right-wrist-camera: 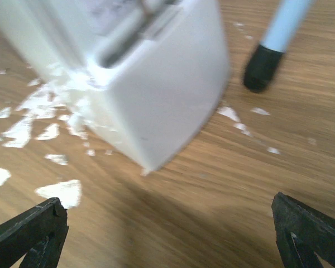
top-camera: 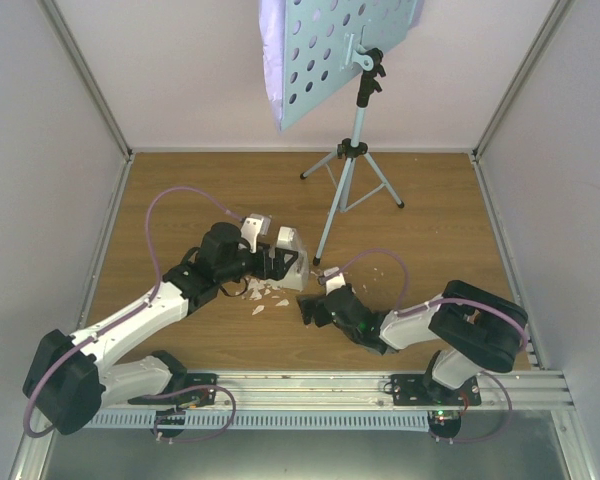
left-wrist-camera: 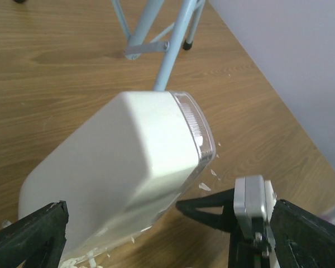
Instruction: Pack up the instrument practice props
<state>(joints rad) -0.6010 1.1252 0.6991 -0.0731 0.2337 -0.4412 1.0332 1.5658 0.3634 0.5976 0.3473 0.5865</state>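
— Where is the metronome [top-camera: 291, 258]?

— Middle of the overhead view, on the table [top-camera: 180, 200], with white crumbs [top-camera: 263, 297] at its base. One foot of the music stand [top-camera: 353, 140] sits just to its right.

— And the pincers?

— The left gripper [left-wrist-camera: 170, 226] is spread, close to the metronome but not yet around it. The right gripper [right-wrist-camera: 167, 223] is also spread and empty, facing it from the lower right.

— What worries you?

— The body looks tilted in both wrist views, so an off-centre squeeze could topple it. The two grippers are also close enough to collide. A shove on that foot might rock the stand and spill the lilac pages [top-camera: 271, 70] at the top.
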